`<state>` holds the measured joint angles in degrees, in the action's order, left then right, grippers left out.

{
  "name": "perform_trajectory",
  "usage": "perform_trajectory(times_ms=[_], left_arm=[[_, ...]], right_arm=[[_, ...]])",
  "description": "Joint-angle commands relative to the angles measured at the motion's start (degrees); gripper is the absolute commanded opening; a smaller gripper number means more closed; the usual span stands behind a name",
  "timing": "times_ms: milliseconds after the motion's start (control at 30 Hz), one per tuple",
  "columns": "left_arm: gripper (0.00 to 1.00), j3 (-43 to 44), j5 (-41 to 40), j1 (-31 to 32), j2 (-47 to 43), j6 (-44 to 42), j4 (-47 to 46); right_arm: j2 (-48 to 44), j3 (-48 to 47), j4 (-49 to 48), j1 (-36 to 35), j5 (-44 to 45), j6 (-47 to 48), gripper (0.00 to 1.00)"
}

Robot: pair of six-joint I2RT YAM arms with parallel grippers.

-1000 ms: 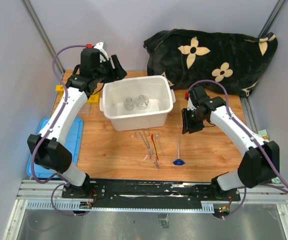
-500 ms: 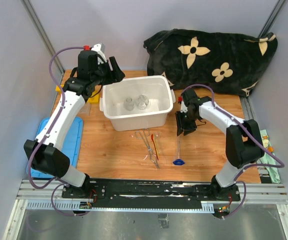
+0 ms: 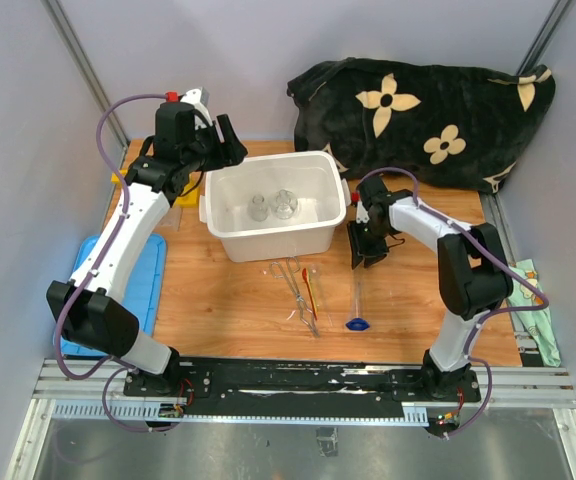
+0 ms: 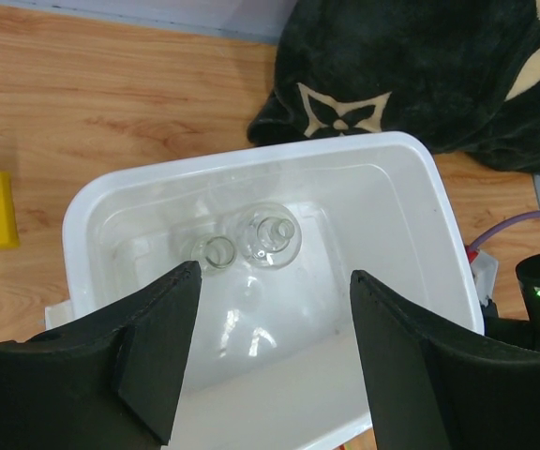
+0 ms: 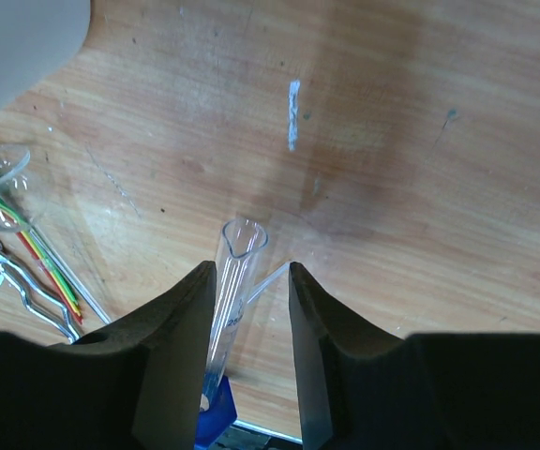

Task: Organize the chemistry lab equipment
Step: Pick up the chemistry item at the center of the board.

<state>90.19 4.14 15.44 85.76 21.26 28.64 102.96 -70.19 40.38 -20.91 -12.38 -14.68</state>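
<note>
The wooden table (image 3: 418, 300) is where most of the lab things are seen. Well beyond the right pincer (image 5: 248, 272) a black blanket (image 3: 418, 100) is piled. It is no part of the job.

The white bin (image 3: 230, 240) is found right under the left pincer (image 4: 275, 277). That pincer's jaws are spread wide and nothing is held. A flask (image 4: 270, 239) and a small beaker (image 4: 218, 251) are seen standing side by side in the bin, below the jaws.

The step in hand looks like a pick-up by the right pincer. Its jaws are apart, and the blue-based glass piece (image 5: 225, 337) is lying flat on the table between them. The open mouth is seen just past the fingertips, and the blue foot is back toward the wrist. No squeeze can be seen yet.

Next, the jaws would need to be closed softly, since thin glass can be cracked or rolled away. Then a lift over the bin wall is called for.

Bare wood is seen to the right of that pincer. To its left, the metal tweezers (image 5: 17, 281) and the thin red-orange tool (image 5: 50, 272) are lying near, so that side should be kept clear of.
</note>
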Motion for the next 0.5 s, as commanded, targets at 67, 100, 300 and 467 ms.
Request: perform_trajectory(times_ms=[67, 100, 300, 467], left_arm=[[0.70, -0.6, -0.9, -0.1, -1.8, -1.0, -0.7], [0.69, -0.6, -1.1, -0.1, -1.7, -1.1, -0.6], [0.70, -1.6, -1.8, -0.1, -2.2, -1.2, -0.6], [0.70, -2.0, -1.6, -0.1, -2.0, -1.1, -0.7]], right_arm=[[2.8, -3.0, 0.0, 1.0, 0.5, 1.8, 0.38], [3.0, -3.1, 0.0, 1.0, 0.5, 1.8, 0.37], [3.2, -2.8, 0.0, 1.0, -0.1, 1.8, 0.37], [3.8, -3.1, 0.2, 1.0, -0.3, 1.9, 0.35]])
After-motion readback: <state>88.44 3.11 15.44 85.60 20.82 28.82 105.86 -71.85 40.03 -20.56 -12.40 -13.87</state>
